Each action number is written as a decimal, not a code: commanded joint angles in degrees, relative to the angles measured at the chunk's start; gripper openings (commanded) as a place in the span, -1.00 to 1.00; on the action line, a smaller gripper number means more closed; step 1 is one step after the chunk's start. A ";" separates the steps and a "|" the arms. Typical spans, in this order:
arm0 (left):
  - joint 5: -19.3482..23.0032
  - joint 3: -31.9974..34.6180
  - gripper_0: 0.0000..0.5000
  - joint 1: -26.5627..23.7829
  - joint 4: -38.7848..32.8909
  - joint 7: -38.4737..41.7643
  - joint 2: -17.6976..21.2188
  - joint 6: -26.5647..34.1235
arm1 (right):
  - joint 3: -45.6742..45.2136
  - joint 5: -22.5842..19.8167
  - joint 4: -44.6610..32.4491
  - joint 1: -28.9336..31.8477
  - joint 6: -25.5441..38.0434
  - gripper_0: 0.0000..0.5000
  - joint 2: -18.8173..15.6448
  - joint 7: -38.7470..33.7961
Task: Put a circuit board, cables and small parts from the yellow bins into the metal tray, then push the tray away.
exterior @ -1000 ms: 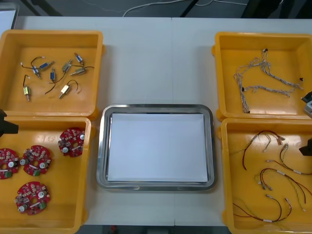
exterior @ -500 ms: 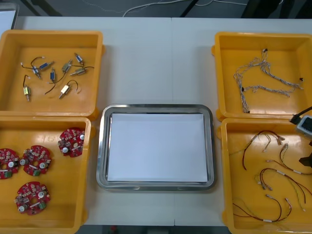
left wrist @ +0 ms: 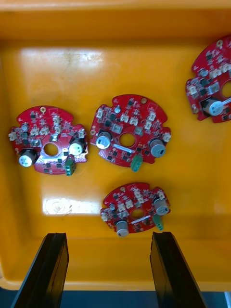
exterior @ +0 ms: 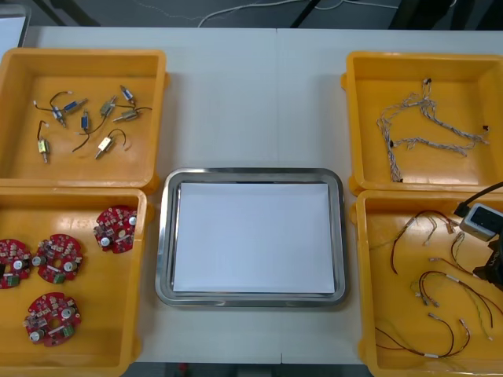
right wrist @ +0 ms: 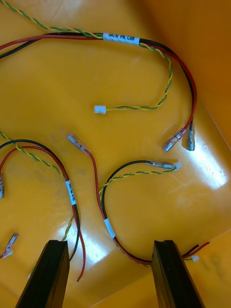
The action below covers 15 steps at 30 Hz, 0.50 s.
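While the left pincer hangs open and empty over the circuit boards, the metal tray lies unfilled and the right pincer, also open and empty, hovers over red and yellow cables, so I judge every step not yet done.

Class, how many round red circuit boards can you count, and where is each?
4 circuit boards, all in the near left yellow bin: one nearest the metal tray, two side by side at its outer side, one at the bin's near end. None appears hidden.

Light table bearing yellow bins, metal tray
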 commanded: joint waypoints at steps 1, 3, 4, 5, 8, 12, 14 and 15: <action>-0.66 0.96 1.00 1.59 -3.46 -6.22 -3.68 -1.88 | 2.93 2.01 -0.22 2.63 -2.69 1.00 -1.83 2.60; -0.66 1.13 1.00 1.76 -4.07 -6.58 -4.03 -2.50 | 4.16 2.89 -0.22 3.33 -4.28 1.00 -1.83 2.60; -0.57 1.13 1.00 1.85 -4.16 -6.75 -4.12 -2.76 | 4.51 3.06 -0.22 3.59 -4.89 1.00 -1.83 2.69; -0.57 1.13 1.00 2.03 -4.16 -6.84 -4.21 -3.11 | 4.86 3.15 -0.22 3.86 -5.42 1.00 -1.83 2.60; -0.22 1.13 1.00 2.73 -4.25 -7.54 -4.38 -4.26 | 5.83 3.42 -0.22 4.38 -6.30 1.00 -1.83 2.77; 0.31 1.40 1.00 3.35 -4.51 -8.25 -4.30 -4.96 | 6.09 3.77 -0.22 5.09 -6.39 1.00 -1.56 3.12; 0.48 1.57 1.00 3.26 -4.51 -8.69 -4.38 -4.96 | 6.18 4.65 -0.13 5.44 -6.39 1.00 -1.04 3.39; 0.48 1.57 1.00 3.35 -4.51 -8.86 -4.56 -4.87 | 6.18 5.00 -0.04 5.53 -6.47 1.00 -0.68 3.65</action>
